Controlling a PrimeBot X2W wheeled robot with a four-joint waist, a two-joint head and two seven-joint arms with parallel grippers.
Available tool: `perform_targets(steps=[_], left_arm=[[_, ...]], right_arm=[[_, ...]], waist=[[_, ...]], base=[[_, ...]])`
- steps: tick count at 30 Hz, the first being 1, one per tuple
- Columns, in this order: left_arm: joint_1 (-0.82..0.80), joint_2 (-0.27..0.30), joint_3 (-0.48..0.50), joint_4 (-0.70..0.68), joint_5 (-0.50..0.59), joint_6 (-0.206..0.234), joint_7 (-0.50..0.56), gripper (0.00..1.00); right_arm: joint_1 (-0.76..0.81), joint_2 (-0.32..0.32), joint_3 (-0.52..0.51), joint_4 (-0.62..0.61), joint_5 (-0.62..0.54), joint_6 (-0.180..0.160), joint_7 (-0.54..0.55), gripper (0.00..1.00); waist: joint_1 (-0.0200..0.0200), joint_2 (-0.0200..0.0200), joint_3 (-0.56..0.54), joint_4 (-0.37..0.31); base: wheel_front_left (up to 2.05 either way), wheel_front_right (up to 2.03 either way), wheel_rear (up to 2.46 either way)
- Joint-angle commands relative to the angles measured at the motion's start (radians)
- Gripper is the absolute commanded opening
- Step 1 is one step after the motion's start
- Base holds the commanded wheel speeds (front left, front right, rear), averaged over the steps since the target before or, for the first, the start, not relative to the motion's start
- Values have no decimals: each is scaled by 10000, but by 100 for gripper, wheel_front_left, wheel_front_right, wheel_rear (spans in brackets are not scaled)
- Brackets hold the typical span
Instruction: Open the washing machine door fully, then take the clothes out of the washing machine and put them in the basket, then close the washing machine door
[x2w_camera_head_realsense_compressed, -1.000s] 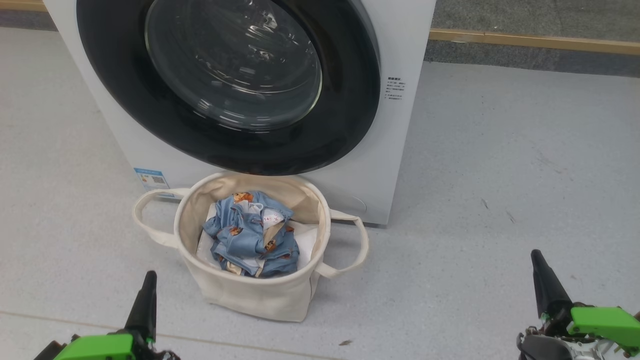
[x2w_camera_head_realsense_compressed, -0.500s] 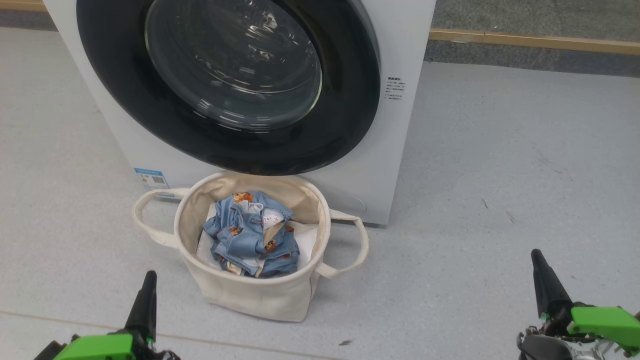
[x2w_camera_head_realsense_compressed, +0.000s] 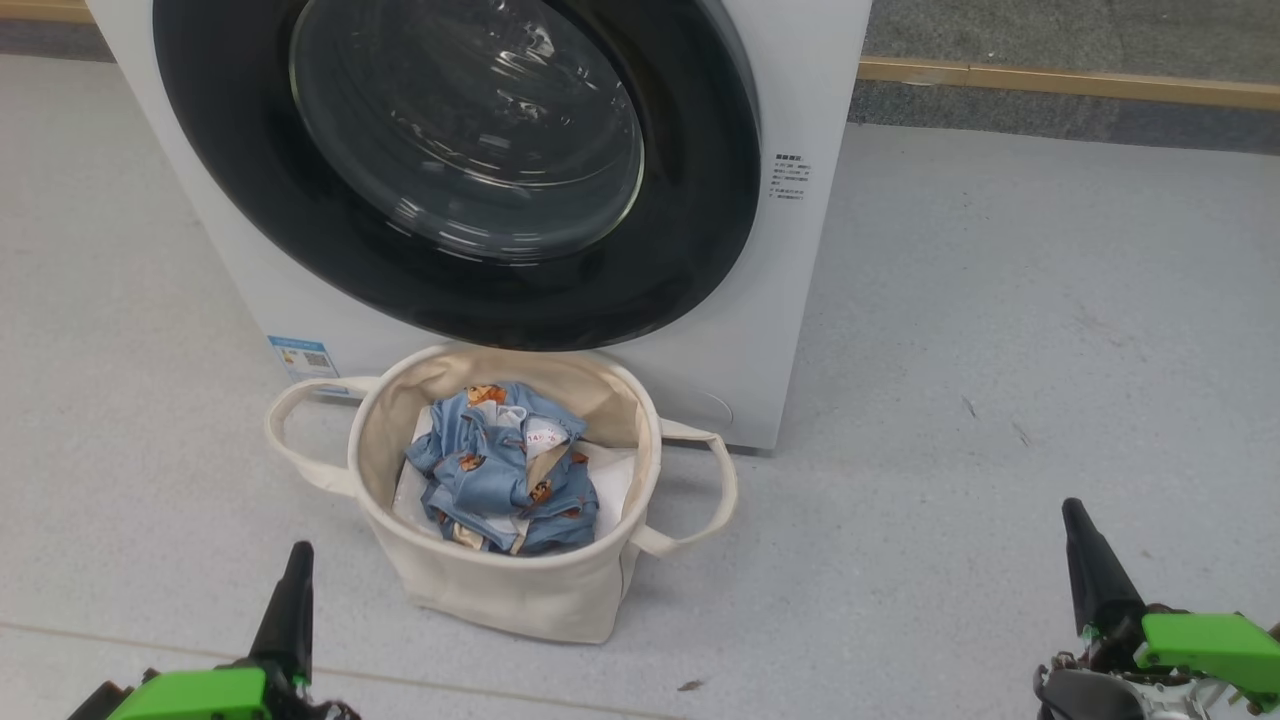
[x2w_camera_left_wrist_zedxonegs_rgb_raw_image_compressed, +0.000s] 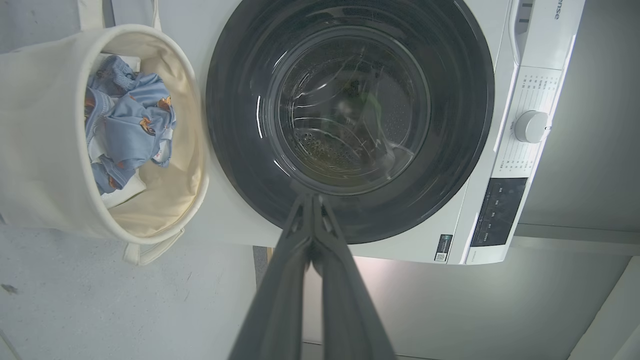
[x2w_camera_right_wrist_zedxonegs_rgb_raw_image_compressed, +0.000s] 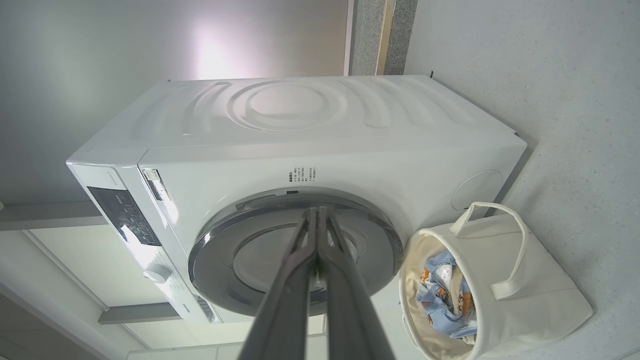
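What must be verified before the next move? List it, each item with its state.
1. The washing machine door lies flush against the washing machine: ok.
2. The clothes lie inside the basket: ok.
3. The drum is empty: cannot tell. No blue cloth shows through the door, but reflections hide part.
4. The left gripper is shut and holds nothing: ok.
5. The right gripper is shut and holds nothing: ok.
6. The basket stands upright on the floor, apart from both grippers: ok.
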Motion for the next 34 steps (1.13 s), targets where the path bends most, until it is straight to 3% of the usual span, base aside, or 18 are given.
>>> perform_targets(steps=[1,34], left_arm=[[-253,58,341,-375,-34,-69,84,0],[-252,58,340,-376,-35,-69,83,0]], right_arm=[[-314,-60,193,-376,54,2,85,0],[-314,-60,194,-376,55,2,84,0]], waist=[[0,0,0,0],[0,0,0,0]], base=[[0,0,0],[0,0,0]])
